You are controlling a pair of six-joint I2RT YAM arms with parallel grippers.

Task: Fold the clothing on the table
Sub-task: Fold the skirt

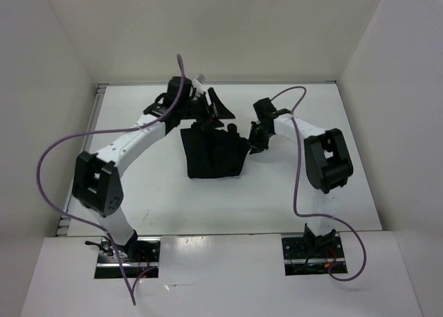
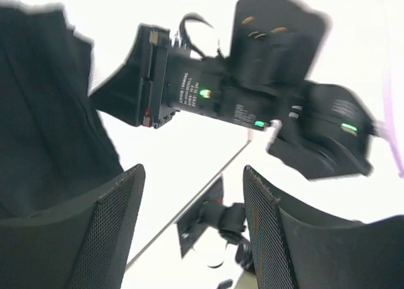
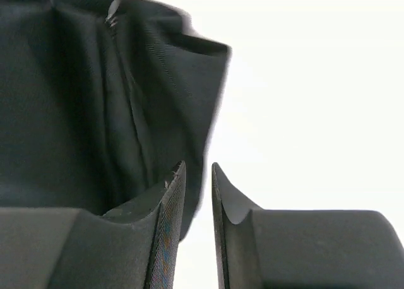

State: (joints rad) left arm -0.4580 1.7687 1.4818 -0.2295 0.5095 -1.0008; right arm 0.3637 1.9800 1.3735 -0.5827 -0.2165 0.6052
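Left gripper [image 2: 192, 204] first: its two mesh-padded fingers [image 2: 110, 235] stand wide apart with nothing between them, the glossy white table [image 2: 189, 147], its edge and part of the right arm's black base showing through the gap. Just off the outer side of the left-hand finger hangs the clothing [image 2: 44, 112], a dark black sheet filling that edge of the left wrist view, close beside the finger but not in the jaws. Straight ahead of those open fingers sits the right arm [image 2: 271, 81], blurred, little green lights glowing on its body. Over to the right gripper [image 3: 198, 200]: its fingers [image 3: 165, 238] are drawn nearly together, just a thin slit between the tips. The garment's pleated edge comes down right at that slit, folds bunched up behind and beside the left-hand finger, bare table to the other side. Whether the tips actually pinch the fabric, I cannot tell. From above, the garment lies as a compact, roughly folded black patch in the middle of the table. The right gripper's tips are on its far right corner and the left gripper is just beyond its far edge, so the two grippers sit close together across that edge. Both white arms bend inward from their bases at the near edge, each trailing a purple cable [image 1: 296, 185], with white walls [image 1: 41, 88] around the table.
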